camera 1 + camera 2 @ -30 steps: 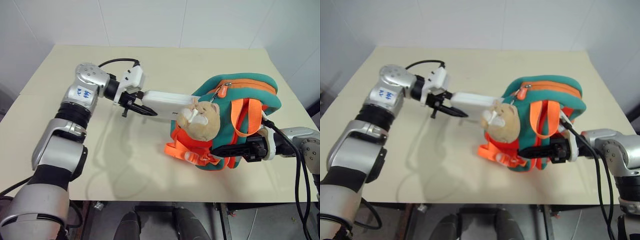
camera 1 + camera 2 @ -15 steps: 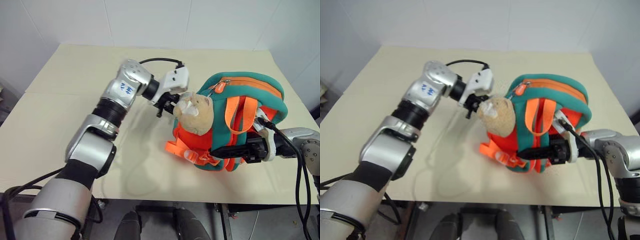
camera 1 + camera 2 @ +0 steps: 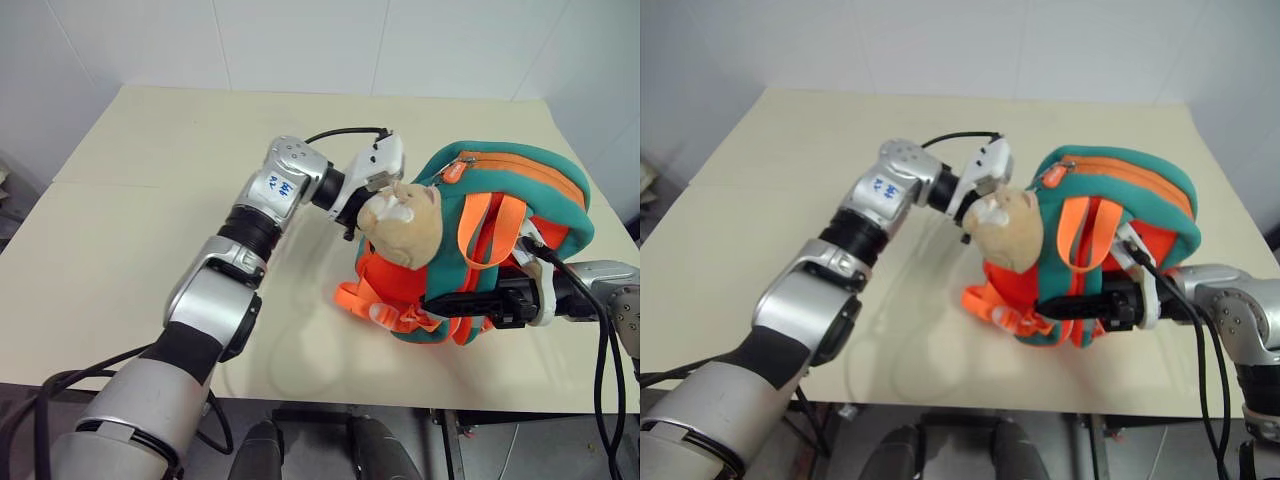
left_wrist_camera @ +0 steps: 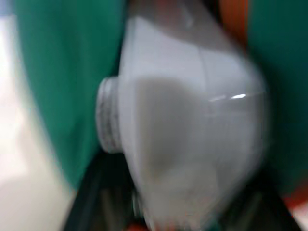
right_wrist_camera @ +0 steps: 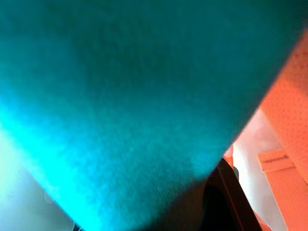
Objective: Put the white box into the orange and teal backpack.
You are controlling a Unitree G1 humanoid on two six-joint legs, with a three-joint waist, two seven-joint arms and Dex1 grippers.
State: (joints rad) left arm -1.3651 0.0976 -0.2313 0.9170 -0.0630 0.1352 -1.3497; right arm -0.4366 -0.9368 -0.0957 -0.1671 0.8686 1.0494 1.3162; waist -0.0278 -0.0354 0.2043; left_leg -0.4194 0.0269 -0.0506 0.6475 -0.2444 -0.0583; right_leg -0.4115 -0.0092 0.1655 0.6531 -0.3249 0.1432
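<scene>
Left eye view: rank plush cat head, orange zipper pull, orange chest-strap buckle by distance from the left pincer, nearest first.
1. Plush cat head: right against the left pincer, hiding its tips.
2. Orange zipper pull: at the top of the orange and teal backpack, past the head.
3. Orange chest-strap buckle: low at the backpack's front, toward the table's near edge.

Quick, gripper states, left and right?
Left gripper: cannot tell, right up against the white box.
Right gripper: closed, holding the backpack by its lower edge.
</scene>
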